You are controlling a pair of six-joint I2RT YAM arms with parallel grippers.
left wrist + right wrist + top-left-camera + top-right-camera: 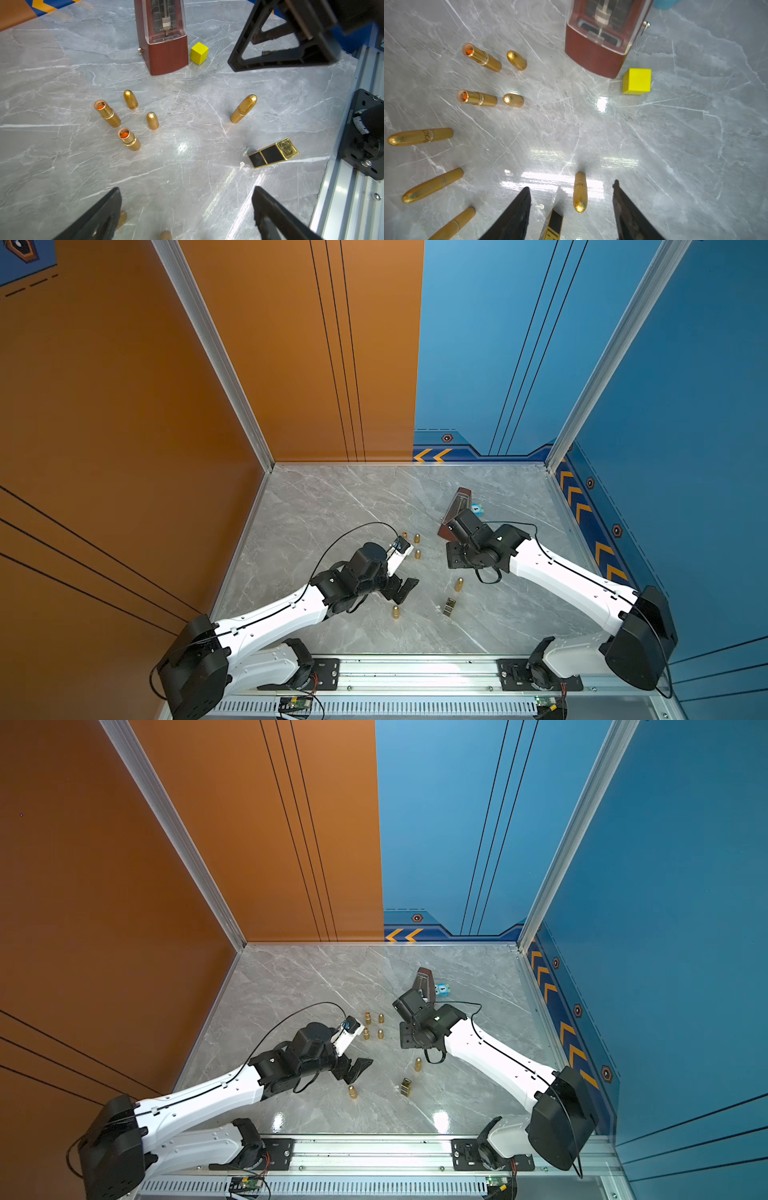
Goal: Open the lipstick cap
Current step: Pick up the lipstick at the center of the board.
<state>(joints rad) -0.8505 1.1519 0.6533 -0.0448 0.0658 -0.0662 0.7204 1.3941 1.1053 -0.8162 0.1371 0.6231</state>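
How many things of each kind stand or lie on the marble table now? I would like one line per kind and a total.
Closed gold lipsticks: 4
Open gold lipsticks, orange inside: 2
Loose gold caps: 2
Black-and-gold square lipstick: 1
Metronome: 1
Yellow cube: 1
Small blue item: 1
Total: 12

Capped gold bullet-shaped lipsticks: four, counted in the right wrist view. Uncapped gold lipsticks, orange stick visible inside the tube: two. Loose gold caps: two, confirmed in both wrist views. Square black-and-gold lipstick: one. Lipsticks on the bench in all: seven, two of them open. Wooden metronome: one. Yellow cube: one. Small light-blue object: one, too small to identify.
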